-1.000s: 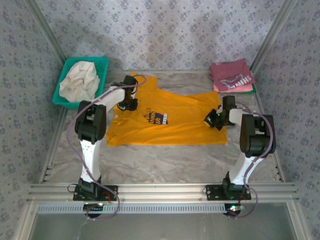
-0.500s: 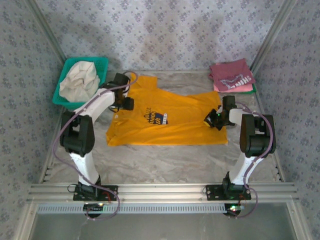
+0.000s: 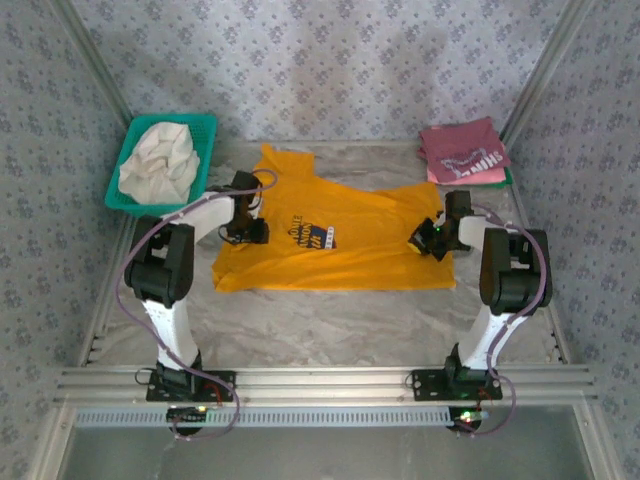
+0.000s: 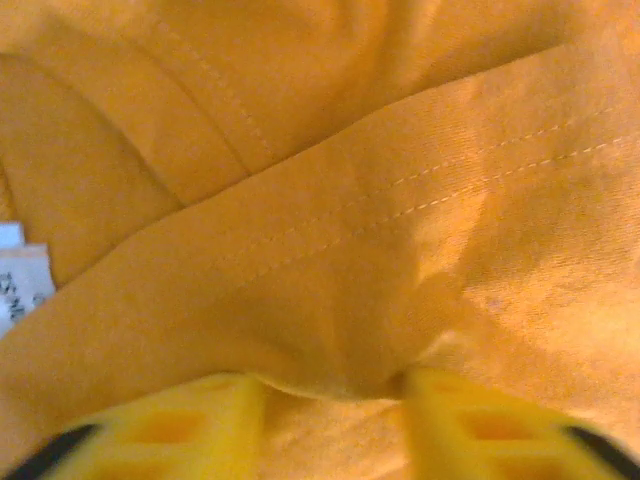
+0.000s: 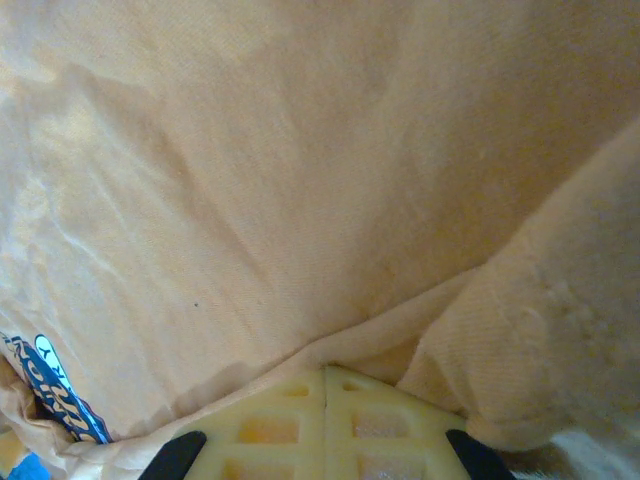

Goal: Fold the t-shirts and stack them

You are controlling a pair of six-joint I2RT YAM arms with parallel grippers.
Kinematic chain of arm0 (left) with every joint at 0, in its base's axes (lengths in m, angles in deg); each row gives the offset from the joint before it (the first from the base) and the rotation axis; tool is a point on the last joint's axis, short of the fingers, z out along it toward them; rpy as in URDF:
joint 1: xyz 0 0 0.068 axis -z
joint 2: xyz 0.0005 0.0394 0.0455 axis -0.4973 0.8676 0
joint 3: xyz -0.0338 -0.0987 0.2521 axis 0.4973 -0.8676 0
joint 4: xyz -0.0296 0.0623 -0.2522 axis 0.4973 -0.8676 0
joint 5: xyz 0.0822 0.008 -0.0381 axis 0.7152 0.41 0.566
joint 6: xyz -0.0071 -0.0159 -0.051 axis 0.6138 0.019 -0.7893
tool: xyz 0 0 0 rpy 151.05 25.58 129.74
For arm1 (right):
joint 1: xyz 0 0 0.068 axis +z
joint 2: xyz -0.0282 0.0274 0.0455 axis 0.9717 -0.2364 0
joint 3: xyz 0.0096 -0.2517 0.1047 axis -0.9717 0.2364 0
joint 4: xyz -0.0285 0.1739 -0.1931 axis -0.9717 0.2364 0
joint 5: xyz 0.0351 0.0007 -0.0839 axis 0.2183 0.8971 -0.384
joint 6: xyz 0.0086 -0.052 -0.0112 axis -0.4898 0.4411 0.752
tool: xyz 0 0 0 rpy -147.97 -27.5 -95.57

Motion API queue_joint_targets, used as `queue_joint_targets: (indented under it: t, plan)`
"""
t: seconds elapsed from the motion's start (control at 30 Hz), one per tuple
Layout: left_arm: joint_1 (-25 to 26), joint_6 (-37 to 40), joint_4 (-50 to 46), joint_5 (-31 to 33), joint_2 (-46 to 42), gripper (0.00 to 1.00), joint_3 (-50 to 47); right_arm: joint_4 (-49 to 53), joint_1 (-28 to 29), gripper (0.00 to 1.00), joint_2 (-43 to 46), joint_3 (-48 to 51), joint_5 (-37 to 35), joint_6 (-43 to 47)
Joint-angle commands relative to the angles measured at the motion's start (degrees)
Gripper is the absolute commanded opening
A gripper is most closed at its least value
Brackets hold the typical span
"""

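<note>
The mustard-yellow t-shirt lies spread flat in the middle of the table, its dark blue chest print facing up. My left gripper rests on the shirt's left shoulder area. In the left wrist view my left gripper is open, with a bulge of yellow cloth between the two yellow fingers. My right gripper sits at the shirt's right edge. Its fingers are pressed together, shut on the shirt's fabric. The maroon t-shirt lies folded on the pink one at the back right.
A teal basket holding a crumpled white cloth stands at the back left. Patterned walls enclose the table on three sides. Bare marbled tabletop runs along the front of the shirt.
My left gripper has come down from the upper left sleeve toward the shirt's left side, and the sleeve now lies uncovered at the back. The right gripper has stayed put.
</note>
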Motion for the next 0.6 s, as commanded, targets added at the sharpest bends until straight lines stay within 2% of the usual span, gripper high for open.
queue_joint_targets:
  t: [0.0, 0.07, 0.13, 0.2, 0.37, 0.57]
  plan:
    - [-0.3, 0.1, 0.5, 1.0, 0.6, 0.16, 0.6, 4.4, 0.0, 0.00, 2.3, -1.8, -1.4, -0.5]
    - [-0.1, 0.1, 0.0, 2.2, -0.1, 0.15, 0.9, 4.7, -0.1, 0.00, 2.9, -1.9, -1.3, -0.5]
    - [0.1, 0.3, -0.4, 3.4, -0.9, 0.04, 1.4, 4.7, 0.0, 0.00, 3.3, -1.7, -1.1, -0.4]
    - [0.4, 0.6, -1.4, 4.7, -1.8, 0.01, 2.3, 4.7, 0.0, 0.00, 3.4, -1.6, -1.1, -0.5]
    - [0.8, 1.6, -3.5, 6.6, -4.0, 0.00, 4.0, 4.0, 0.1, 0.00, 3.3, -0.8, -0.8, -0.7]
    - [1.4, 1.4, -5.2, 6.1, -5.0, 0.00, 6.0, 4.2, 0.2, 0.00, 2.9, -1.2, -1.0, -0.5]
